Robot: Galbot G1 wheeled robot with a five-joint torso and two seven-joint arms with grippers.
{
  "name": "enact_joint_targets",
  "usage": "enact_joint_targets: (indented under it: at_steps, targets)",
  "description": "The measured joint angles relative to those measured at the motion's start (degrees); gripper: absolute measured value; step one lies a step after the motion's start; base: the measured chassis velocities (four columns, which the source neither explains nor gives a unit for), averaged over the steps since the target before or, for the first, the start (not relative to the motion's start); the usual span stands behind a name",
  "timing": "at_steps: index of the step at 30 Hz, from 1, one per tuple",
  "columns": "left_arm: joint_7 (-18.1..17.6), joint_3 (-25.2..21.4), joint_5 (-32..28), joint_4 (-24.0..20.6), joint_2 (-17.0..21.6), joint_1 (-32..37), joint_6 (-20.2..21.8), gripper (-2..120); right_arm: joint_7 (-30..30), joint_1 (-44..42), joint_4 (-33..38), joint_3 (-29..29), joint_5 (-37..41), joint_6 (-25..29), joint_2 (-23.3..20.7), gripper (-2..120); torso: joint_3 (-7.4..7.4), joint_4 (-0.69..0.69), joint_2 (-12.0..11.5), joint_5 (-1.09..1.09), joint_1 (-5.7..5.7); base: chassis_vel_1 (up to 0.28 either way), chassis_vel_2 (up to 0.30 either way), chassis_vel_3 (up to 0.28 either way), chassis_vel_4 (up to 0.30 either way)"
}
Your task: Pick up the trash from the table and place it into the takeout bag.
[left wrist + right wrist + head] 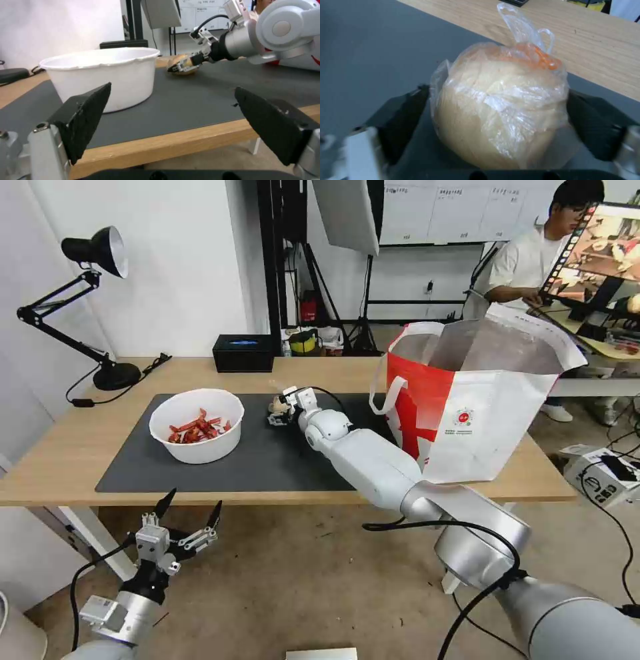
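Baggie [278, 409] first: from the head we see it on the mat [133, 467], between the bowl [197, 425] and the bag [467, 393], with our right gripper [281, 415] reaching onto it. To lift well, we judge we should clamp across the lump's middle, not the loose knot, then rise high enough to clear the bag's rim. The left gripper [190, 511] is held in front of the table [73, 440] edge near the bowl, fingers spread wide and empty. A black box [243, 353] sits behind the bowl, and a lamp [100, 250] stands beyond it at the far corner.

From the left wrist, the bowl [100, 75] stands just beyond the open pads [85, 117]; past it the right gripper [185, 65] sits on the baggie [183, 67].

From the right wrist, the fingers [410, 115] flank the baggie [500, 110] on both sides, close against it; we cannot tell if they press yet. Nothing stands between baggie and bag.
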Motion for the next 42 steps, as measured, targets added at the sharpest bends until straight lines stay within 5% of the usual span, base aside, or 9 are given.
enact_joint_targets:
  at_steps: [20,24,32,42]
  targets:
    - [-0.03,-1.14,0.18,-1.33,0.27,1.39,-1.03,100,0.4,-1.44,3.13,-0.38,1.06,-1.11,-0.23,18,0.0,0.0,0.0,0.0,0.0,0.0,0.0,0.0,0.0]
    - [-0.09,-1.19,0.12,-1.33,0.44,1.32,-1.03,100,1.57,-2.17,4.94,0.25,1.51,-1.41,-0.59,12,0.0,0.0,0.0,0.0,0.0,0.0,0.0,0.0,0.0]
    - [-0.48,-1.27,-0.03,-1.72,0.72,1.24,-1.03,100,7.91,-5.47,20.12,1.63,4.45,-2.44,-7.58,8,0.0,0.0,0.0,0.0,0.0,0.0,0.0,0.0,0.0]
    - [-0.7,-1.59,-0.11,-2.36,1.14,1.73,-1.03,100,11.65,-12.42,44.99,5.41,9.71,-3.39,-23.74,7,0.0,-0.01,0.0,0.02,0.0,0.0,0.0,0.0,0.0]
